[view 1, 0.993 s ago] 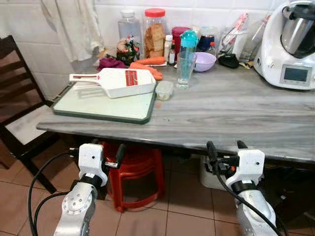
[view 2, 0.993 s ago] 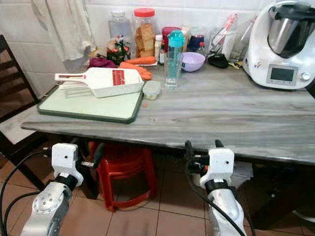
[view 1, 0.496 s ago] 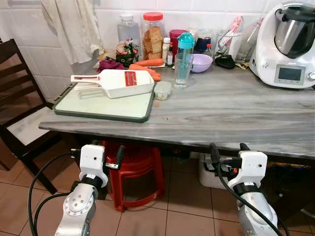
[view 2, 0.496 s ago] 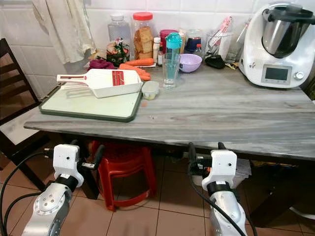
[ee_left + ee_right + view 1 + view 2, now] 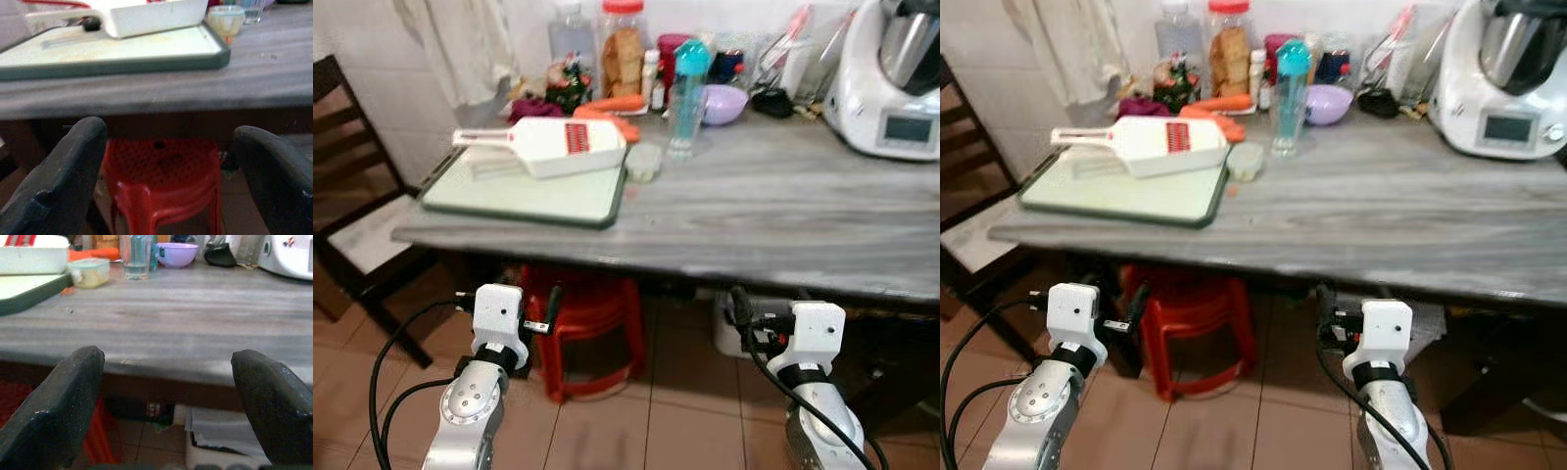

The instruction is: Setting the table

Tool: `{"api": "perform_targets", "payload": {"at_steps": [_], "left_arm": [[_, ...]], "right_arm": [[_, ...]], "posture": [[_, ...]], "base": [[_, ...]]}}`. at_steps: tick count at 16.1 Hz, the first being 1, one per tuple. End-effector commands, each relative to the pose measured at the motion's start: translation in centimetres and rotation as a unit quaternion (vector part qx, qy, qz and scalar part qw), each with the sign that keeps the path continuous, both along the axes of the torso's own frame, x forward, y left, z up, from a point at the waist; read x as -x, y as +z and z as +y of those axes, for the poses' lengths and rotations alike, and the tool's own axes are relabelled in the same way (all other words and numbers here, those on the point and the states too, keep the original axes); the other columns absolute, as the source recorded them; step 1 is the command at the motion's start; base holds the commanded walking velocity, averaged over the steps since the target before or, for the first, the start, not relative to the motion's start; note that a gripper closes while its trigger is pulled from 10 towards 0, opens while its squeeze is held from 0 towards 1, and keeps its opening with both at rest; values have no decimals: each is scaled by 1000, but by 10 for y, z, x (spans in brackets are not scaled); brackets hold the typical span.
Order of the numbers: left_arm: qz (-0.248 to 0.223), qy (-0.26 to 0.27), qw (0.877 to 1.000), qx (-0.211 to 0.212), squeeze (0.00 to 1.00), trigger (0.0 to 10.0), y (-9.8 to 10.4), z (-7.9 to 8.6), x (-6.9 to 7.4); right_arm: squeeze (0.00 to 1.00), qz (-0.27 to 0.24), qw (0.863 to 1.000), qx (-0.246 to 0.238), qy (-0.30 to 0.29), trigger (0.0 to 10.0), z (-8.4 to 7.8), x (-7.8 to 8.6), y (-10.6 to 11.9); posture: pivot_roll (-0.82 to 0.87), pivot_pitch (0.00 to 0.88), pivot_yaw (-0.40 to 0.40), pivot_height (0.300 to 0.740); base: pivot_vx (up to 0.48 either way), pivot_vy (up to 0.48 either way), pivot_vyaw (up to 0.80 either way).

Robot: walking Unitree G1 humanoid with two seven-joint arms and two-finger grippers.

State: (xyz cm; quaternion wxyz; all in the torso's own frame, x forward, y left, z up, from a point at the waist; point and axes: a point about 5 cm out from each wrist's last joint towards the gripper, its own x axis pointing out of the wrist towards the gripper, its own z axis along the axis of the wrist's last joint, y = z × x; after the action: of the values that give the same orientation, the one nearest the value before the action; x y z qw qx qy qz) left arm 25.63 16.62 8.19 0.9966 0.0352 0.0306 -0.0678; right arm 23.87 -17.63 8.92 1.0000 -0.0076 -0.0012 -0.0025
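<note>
While both the left gripper and right gripper hang spread and empty in front of the table edge, the glass near its far edge looks fragile, best gripped mid-wall.

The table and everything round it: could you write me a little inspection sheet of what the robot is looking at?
Surface: grey wood-grain table, its near half bare right of the cutting board.
Job's things: clear glass, lilac bowl, small lidded tub.
Clutter: white slicer on green cutting board; carrots, jars, white kitchen machine along the back.
Grippers: left gripper and right gripper both open, empty, held in front of the table edge.
Cables: black cables along both arms.
Surroundings: red stool under the table, dark chair on the left, tiled floor.
</note>
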Motion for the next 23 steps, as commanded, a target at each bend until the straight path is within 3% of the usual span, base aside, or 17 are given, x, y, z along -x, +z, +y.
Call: {"api": "perform_targets", "payload": {"at_steps": [1, 7, 23], "left_arm": [[13, 6, 1000, -11, 0, 10000, -4, 5, 2], [13, 3, 1000, -13, 0, 10000, -4, 4, 2], [8, -51, 999, 9, 0, 10000, 2, -1, 1]], "right_arm": [[0, 5, 1000, 0, -5, 10000, -2, 0, -2], [0, 8, 1000, -1, -12, 10000, -3, 0, -4], [0, 6, 1000, -2, -22, 10000, -3, -5, -6]], "posture": [[44, 0, 17, 740], [44, 0, 20, 740], [56, 0, 26, 740]], "base": [[-371, 0, 0], [-363, 0, 0], [0, 0, 0]]}}
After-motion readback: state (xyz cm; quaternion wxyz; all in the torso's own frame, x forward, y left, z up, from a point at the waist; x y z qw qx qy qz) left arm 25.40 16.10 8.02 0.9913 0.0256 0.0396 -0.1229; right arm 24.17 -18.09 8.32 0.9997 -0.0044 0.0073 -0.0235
